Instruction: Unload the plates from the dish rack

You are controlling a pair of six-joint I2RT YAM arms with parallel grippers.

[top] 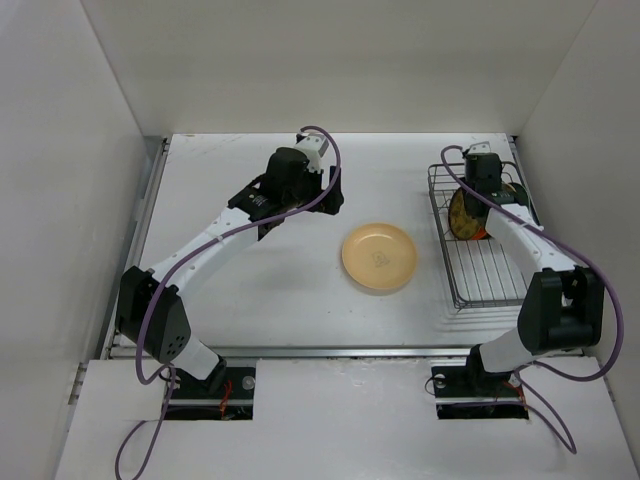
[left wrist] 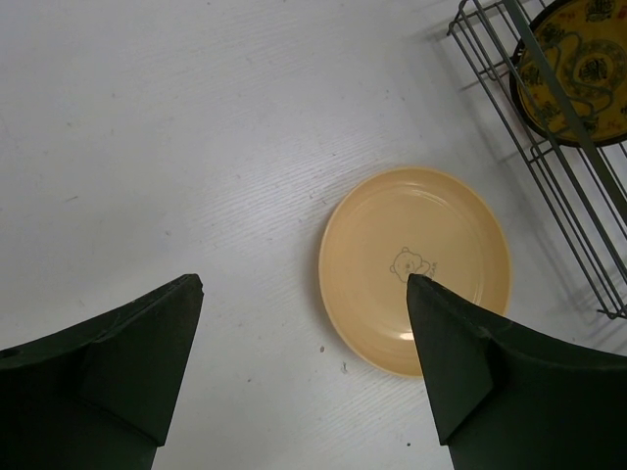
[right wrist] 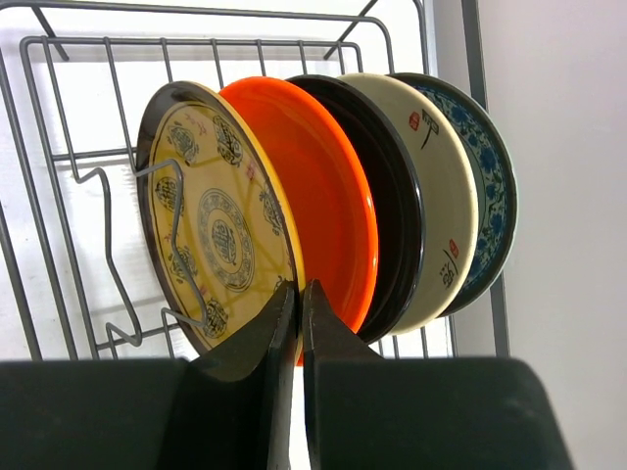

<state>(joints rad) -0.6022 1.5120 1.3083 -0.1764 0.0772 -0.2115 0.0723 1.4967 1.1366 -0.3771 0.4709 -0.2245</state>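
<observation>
The silver wire dish rack [top: 480,270] stands at the right and holds several upright plates. In the right wrist view they are a yellow patterned plate with a dark rim [right wrist: 216,215], a glossy orange-red plate [right wrist: 318,186], a black plate, a cream plate with dark lettering [right wrist: 441,186] and a blue-patterned plate [right wrist: 493,176]. My right gripper [right wrist: 300,286] is shut on the upper rim of the yellow patterned plate, inside the rack [top: 478,215]. A larger tan-yellow plate [top: 379,256] lies flat on the table. My left gripper [left wrist: 304,284] is open and empty, above the table just left of that plate [left wrist: 416,264].
White walls enclose the table on the left, back and right. The rack [left wrist: 568,186] sits close to the right wall, and its near half holds no plates. The left arm [top: 230,235] stretches across the left half of the table.
</observation>
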